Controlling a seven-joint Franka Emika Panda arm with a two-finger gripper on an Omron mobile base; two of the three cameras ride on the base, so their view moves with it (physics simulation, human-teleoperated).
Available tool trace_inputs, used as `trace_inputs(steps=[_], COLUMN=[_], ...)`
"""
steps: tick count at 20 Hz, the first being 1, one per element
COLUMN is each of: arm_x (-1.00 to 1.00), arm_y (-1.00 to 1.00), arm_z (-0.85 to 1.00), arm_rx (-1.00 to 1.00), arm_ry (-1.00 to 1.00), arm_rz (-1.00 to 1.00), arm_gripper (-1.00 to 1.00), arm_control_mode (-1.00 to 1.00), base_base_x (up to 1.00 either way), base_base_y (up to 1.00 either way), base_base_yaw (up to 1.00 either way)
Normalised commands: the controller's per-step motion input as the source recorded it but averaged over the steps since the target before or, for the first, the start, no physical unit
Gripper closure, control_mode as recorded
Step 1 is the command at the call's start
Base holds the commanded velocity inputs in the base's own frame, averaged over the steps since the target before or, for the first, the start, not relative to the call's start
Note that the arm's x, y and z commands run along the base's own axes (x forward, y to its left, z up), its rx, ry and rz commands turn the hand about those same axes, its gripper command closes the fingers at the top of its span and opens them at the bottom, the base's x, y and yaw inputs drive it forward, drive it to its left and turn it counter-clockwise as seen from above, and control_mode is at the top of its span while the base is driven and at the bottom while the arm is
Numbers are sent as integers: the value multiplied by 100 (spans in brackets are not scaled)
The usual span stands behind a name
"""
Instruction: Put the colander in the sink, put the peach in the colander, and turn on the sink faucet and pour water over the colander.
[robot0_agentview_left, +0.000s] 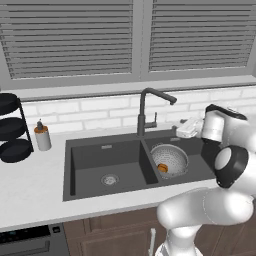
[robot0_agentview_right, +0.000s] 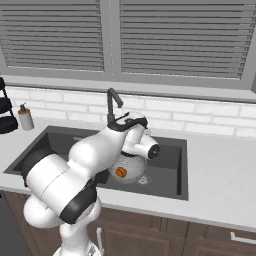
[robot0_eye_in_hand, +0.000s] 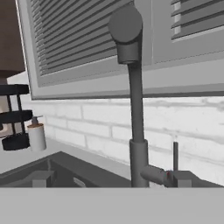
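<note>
Left base view: the colander (robot0_agentview_left: 170, 160) sits in the right basin of the sink (robot0_agentview_left: 100, 150), with the peach (robot0_agentview_left: 163, 168) inside it at its near side. The sink faucet (robot0_agentview_left: 148, 112) rises from the sink's back rim between the basins, its spout angled toward the right basin. The hand (robot0_agentview_left: 184, 129) hovers above the back rim of the right basin, just right of the faucet, with its jaws spread wide and nothing between them. A soap bottle (robot0_agentview_left: 42, 137) and black stacked racks (robot0_agentview_left: 12, 127) stand near the bench's back left edge.
</note>
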Motion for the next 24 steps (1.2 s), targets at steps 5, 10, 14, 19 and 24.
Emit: trace_inputs(steps=[5, 10, 14, 19, 24], arm_x=[15, 23, 34, 38, 30], arm_y=[17, 2, 0, 0, 0], arm_z=[-1, -1, -1, -6, -12], arm_rx=[0, 0, 0, 0, 0], arm_ry=[-2, 0, 0, 0, 0], arm_rz=[0, 0, 0, 0, 0], arm_gripper=[-100, -100, -100, -100, -100], arm_control_mode=[-100, -100, -100, -100, -100], base_base_x=[0, 0, 0, 0, 0], base_base_y=[0, 0, 0, 0, 0], base_base_yaw=[0, 0, 0, 0, 0])
